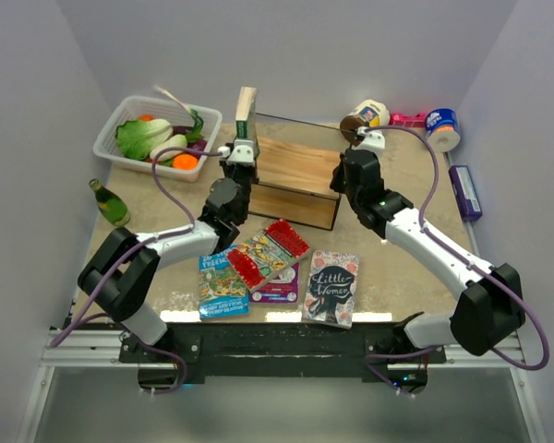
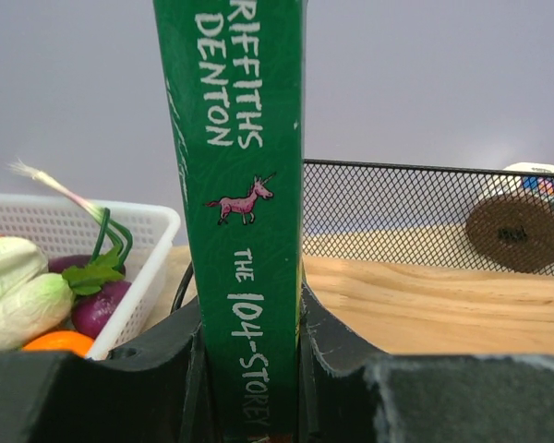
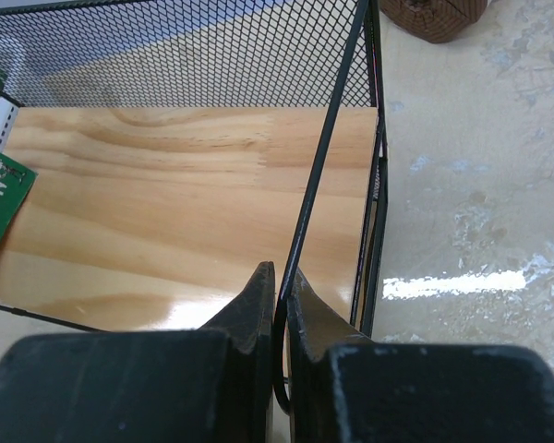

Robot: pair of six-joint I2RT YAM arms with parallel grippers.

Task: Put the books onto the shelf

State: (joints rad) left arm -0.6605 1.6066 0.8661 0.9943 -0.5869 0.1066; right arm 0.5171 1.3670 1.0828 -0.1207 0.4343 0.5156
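Observation:
My left gripper (image 1: 243, 146) (image 2: 249, 369) is shut on the green book (image 1: 246, 115) (image 2: 245, 212) and holds it upright, spine to the camera, at the left end of the shelf (image 1: 295, 175) (image 2: 434, 305). At the shelf's right end my right gripper (image 1: 340, 182) (image 3: 282, 291) is shut on a thin black wire of the frame (image 3: 325, 157). A corner of the green book (image 3: 0, 203) shows beside the shelf's wooden board (image 3: 166, 203). On the table in front lie the blue book (image 1: 220, 284), the red book (image 1: 270, 251) on top of the purple book (image 1: 279, 292), and the grey book (image 1: 332, 286).
A white basket (image 1: 120, 115) (image 2: 148, 268) of vegetables stands at the back left, with a green bottle (image 1: 111, 203) in front of it. At the back, to the right of the shelf, lies a brown-lidded jar (image 1: 365, 118) (image 2: 517, 231) and a blue-and-white can (image 1: 443, 129). A purple box (image 1: 464, 191) lies at the right edge.

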